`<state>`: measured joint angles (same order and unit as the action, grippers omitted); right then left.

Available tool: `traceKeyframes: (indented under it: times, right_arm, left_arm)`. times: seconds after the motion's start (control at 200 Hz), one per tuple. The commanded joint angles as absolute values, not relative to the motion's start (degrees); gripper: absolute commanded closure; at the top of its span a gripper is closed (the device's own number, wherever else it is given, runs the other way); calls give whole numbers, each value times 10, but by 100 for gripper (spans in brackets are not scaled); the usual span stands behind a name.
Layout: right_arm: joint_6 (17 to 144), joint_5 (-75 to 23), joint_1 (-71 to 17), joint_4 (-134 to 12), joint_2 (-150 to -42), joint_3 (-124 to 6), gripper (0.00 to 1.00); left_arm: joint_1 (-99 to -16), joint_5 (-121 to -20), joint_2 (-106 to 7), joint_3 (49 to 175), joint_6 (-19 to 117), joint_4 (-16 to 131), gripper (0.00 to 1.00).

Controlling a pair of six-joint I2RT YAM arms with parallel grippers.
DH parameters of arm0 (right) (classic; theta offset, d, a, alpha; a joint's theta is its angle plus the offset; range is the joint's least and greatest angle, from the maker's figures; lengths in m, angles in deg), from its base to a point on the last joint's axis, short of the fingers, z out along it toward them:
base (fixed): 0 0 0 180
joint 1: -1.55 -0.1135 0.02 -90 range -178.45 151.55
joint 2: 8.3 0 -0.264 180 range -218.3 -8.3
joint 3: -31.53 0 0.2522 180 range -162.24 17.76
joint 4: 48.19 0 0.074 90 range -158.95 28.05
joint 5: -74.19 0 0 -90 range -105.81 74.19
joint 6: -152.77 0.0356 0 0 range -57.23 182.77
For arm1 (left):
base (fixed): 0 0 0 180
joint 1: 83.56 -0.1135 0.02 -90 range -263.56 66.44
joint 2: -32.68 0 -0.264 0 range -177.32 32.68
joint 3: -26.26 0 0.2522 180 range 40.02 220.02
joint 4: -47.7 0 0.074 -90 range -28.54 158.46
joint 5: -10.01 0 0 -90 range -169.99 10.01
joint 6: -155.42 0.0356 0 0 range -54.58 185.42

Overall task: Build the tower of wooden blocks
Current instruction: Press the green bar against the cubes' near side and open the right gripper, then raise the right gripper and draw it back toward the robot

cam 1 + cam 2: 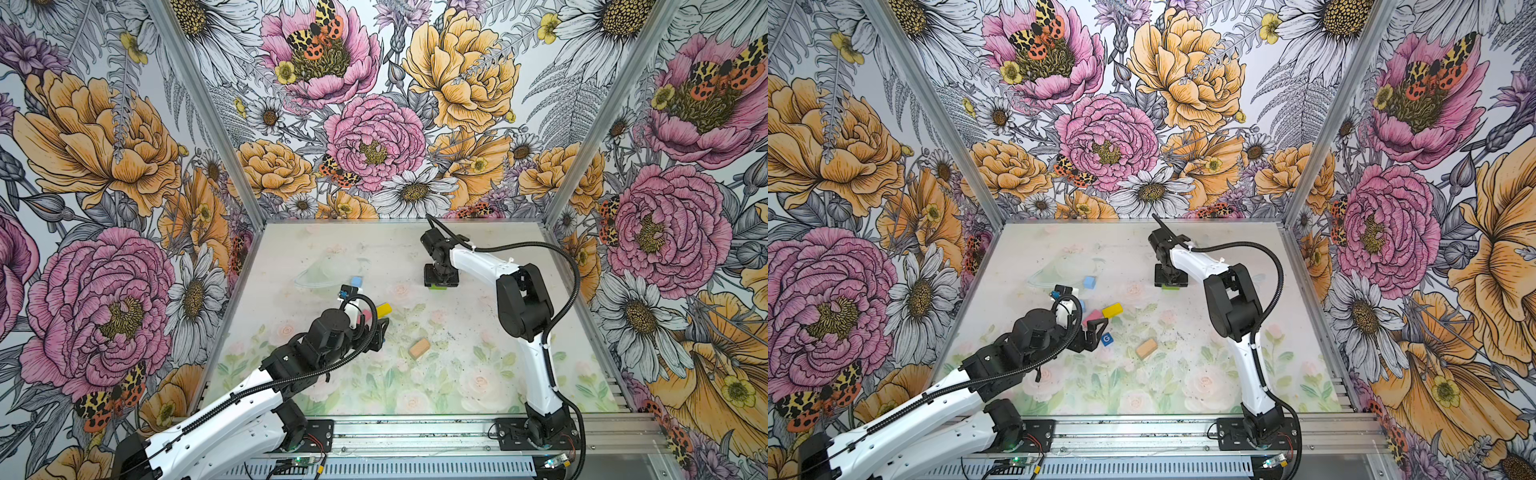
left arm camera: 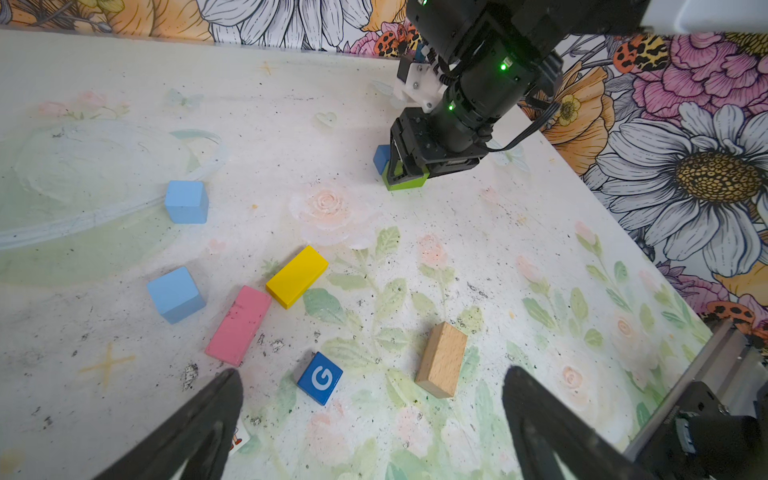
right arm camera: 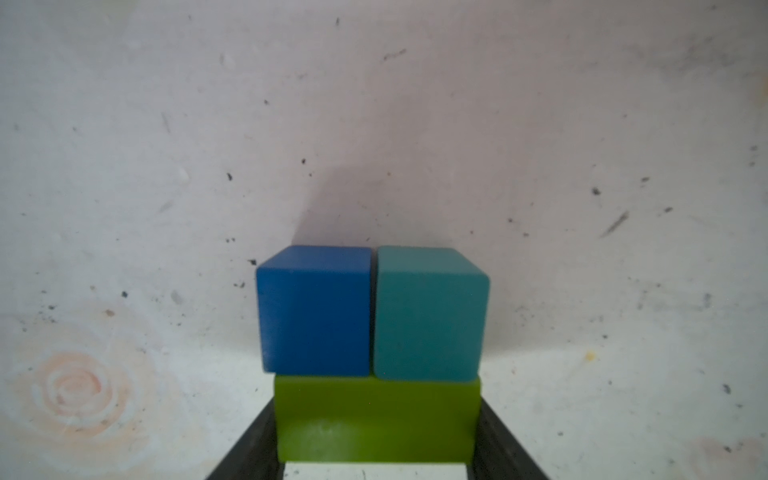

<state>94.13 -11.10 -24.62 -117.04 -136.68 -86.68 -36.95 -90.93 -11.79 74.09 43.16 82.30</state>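
The right gripper [image 1: 441, 279] is half closed on the green brick [image 3: 376, 411], down low at the table [image 2: 519, 232], with the brick right up against a dark blue cube [image 3: 313, 311] and a teal cube [image 3: 430, 316] standing side by side. If the brick is meant to bridge them, I'd lift it straight, centre it, then release. The left gripper [image 2: 372, 374] hangs wide open and empty above the loose bricks.
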Motion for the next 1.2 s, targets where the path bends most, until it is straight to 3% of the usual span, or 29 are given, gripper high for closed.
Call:
traceKeyframes:
  times: [0.0, 0.195, 0.565, 0.86, 1.196]
  right_arm:
    - [931, -121, -241, -1167, -1391, -868, 33]
    - [928, -133, -248, -1168, -1320, -840, 21]
    - [949, -144, -273, -1186, -1044, -717, 18]
    - [972, -136, -286, -1193, -821, -565, 16]
    - [991, -142, -295, -1190, -722, -462, 16]
  left_arm:
    - [-374, -897, -120, 737, 441, 812, 1]
    - [-375, -892, -116, 739, 441, 813, 1]
    - [-363, -907, -38, 733, 387, 858, 1]
    - [-266, -971, 80, 674, 293, 894, 1]
    - [-172, -1051, 82, 646, 247, 895, 1]
